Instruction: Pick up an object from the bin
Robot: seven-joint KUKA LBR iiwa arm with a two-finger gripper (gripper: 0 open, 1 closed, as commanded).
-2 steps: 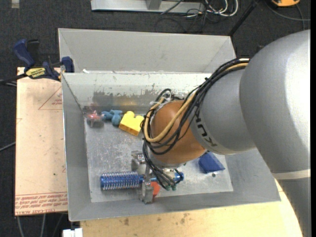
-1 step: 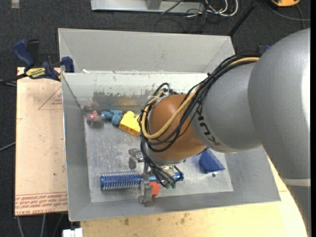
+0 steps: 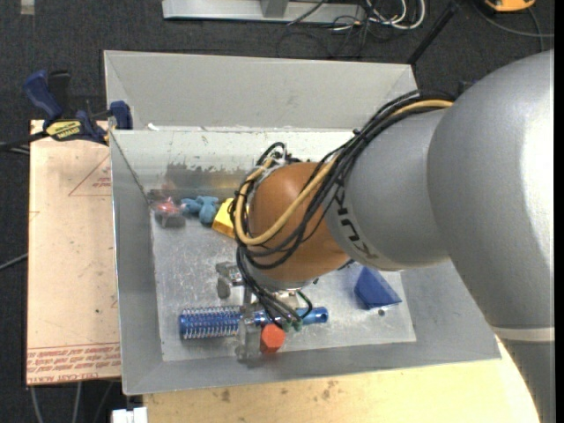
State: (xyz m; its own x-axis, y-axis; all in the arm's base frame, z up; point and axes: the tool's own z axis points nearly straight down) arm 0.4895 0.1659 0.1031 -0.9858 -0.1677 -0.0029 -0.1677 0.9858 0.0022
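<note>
1. The hand [image 3: 250,326] is lowered onto a blue bristled brush [image 3: 210,322] at the bin's [image 3: 132,263] front edge.
2. Whether it is spread or pressed together cannot be told.
3. A yellow thing [image 3: 224,220] is half hidden by the orange wrist cover [image 3: 295,227].

1. The yellow thing [image 3: 224,219] at the back of the bin [image 3: 132,263] lies mostly under the orange cover [image 3: 295,223] of the arm [image 3: 476,174]; its kind cannot be told.
2. The gripper [image 3: 249,329] covers the blue brush [image 3: 210,322] where head meets handle.
3. The blue wedge [image 3: 377,289] has its upper corner under the arm, itself cut off at the right edge.
4. The small dark thing [image 3: 167,212] at back left is too blurred to name.
</note>
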